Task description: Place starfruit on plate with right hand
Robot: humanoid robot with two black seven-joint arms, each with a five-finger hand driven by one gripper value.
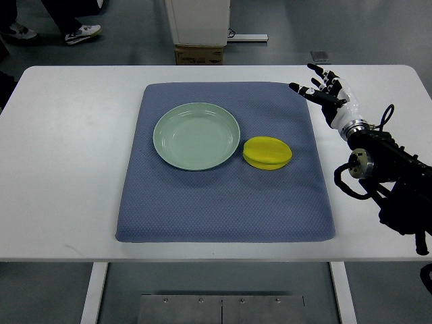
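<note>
A yellow starfruit [268, 152] lies on the blue mat [223, 202], just right of the pale green plate [196, 136]. The plate has nothing on it. My right hand [325, 92] hovers over the table beyond the mat's upper right corner, its fingers spread and holding nothing. It is well apart from the starfruit, up and to the right of it. The right arm [388, 175] comes in from the right edge. No left arm shows.
The white table [67, 169] carries only the mat. Behind the table stand a white cabinet base [199, 20] and a cardboard box [200, 54]. A person's shoes [81, 32] show at the top left.
</note>
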